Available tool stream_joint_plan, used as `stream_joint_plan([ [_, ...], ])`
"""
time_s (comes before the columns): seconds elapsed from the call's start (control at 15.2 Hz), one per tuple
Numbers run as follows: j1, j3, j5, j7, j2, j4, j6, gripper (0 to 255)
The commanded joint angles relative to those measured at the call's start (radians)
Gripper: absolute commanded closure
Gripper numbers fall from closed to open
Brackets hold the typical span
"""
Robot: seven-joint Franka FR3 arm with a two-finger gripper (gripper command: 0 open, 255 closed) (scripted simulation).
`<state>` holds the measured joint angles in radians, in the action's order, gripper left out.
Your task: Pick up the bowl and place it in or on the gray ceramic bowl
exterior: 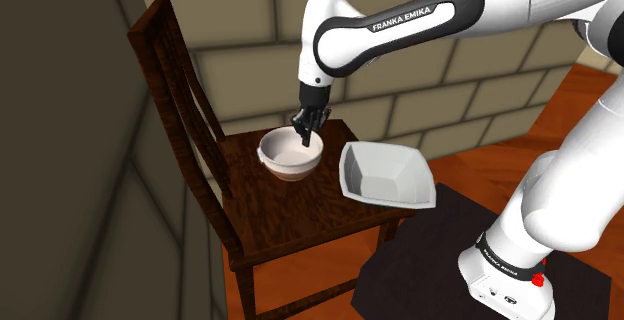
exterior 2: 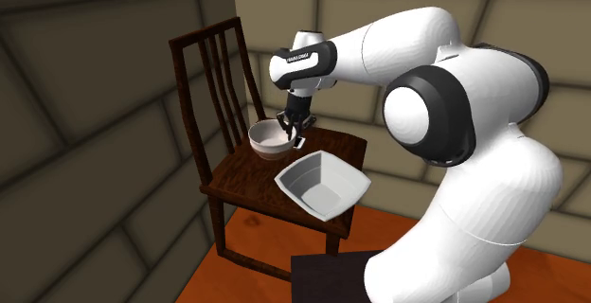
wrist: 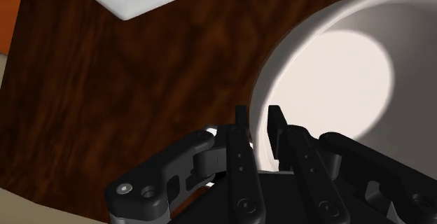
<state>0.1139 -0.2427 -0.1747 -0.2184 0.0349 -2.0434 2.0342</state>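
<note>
The dark wooden chair (exterior: 290,218) carries both bowls on its seat, and the white Franka arm (exterior: 400,23) reaches down over it. The square pale grey bowl (exterior: 385,173) sits just beside the round bowl (exterior: 290,156), which stands upright mid-seat. The jaws pinch its rim, one finger inside, one outside. A rim grip lets a bowl swing, so I would lift straight and slowly, clearing the square bowl's wall before crossing. The round bowl is white inside, brownish low outside.
</note>
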Motion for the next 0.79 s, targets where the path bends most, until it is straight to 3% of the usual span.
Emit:
stream_joint_plan([
  [0.0, 0.000, 0.000, 0.001, -0.004, 0.006, 0.020, -0.026, 255],
  [0.73, -0.003, 0.004, 0.004, -0.021, 0.030, 0.142, -0.170, 255],
])
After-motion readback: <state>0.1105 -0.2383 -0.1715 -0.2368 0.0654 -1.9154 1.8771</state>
